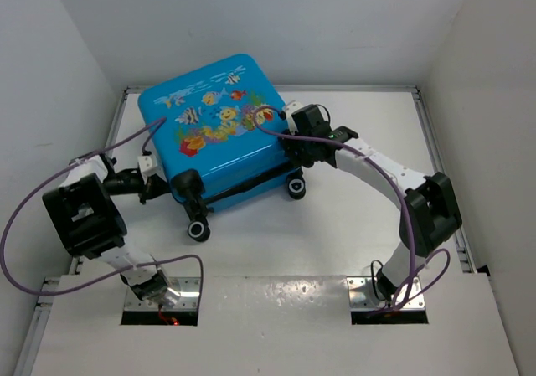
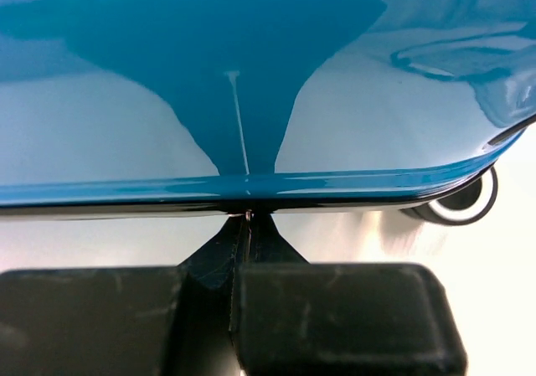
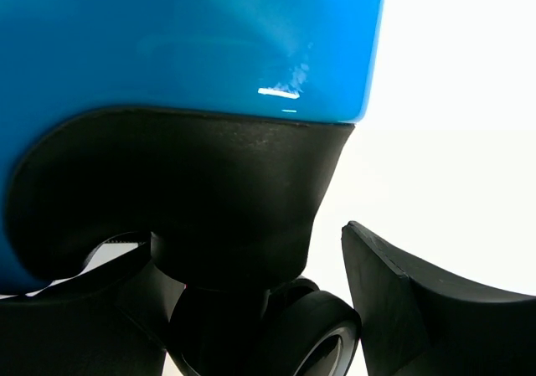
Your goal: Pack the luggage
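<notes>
The left gripper (image 1: 172,187) is at the near left corner of the luggage (image 1: 219,129). Its fingers (image 2: 343,313) are pressed together with no gap between them. The tips meet right at the black zipper band (image 2: 126,207), under the edge of the blue shell. I cannot tell if something thin is caught between the tips.

The luggage lies flat and closed on the table (image 1: 377,125), in the far left part, with the fish print side up. It is turned a little, so that one corner points to the back wall. Two black wheels are on its near side. The left wheel (image 1: 198,229) is near the left gripper, and the right wheel (image 1: 296,188) is at the other near corner.

The right gripper (image 1: 294,163) is at the near right corner of the luggage, close to the right wheel. Its fingers (image 3: 419,309) are well apart, at that wheel. In the right wrist view the black wheel housing (image 3: 193,183), with the wheel under it, stands between the two fingers. The finger on the right of that view touches the wheel. For the other finger I cannot tell, because dark parts run together there.
</notes>
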Motion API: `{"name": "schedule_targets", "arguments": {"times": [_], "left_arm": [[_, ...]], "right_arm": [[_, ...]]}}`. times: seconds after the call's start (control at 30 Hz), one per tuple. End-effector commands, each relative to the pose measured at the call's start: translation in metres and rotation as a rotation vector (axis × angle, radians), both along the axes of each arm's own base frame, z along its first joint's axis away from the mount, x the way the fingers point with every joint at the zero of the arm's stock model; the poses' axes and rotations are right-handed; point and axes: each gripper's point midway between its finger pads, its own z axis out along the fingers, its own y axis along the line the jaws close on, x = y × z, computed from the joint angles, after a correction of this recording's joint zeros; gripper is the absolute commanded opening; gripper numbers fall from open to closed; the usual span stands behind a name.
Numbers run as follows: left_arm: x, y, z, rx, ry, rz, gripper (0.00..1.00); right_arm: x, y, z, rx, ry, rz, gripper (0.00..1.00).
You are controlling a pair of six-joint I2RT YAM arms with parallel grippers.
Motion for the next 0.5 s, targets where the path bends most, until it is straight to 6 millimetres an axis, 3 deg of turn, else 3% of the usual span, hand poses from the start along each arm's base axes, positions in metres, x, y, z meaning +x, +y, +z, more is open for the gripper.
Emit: {"name": "schedule_targets", "arguments": {"times": [0.0, 0.27, 0.47], "left_arm": [[-0.025, -0.028, 0.03, -0.107, -0.004, 0.001, 0.0], [-0.057, -0.029, 0.02, 0.025, -0.005, -0.026, 0.0], [-0.076, -0.048, 0.014, 0.073, -0.019, -0.123, 0.0]], "right_arm": [[0.0, 0.006, 0.013, 0.077, -0.02, -0.057, 0.0], [-0.013, 0.004, 0.009, 0.112, 0.017, -0.083, 0.0], [-0.014, -0.005, 0.004, 0.134, 0.041, -0.14, 0.0]]}}
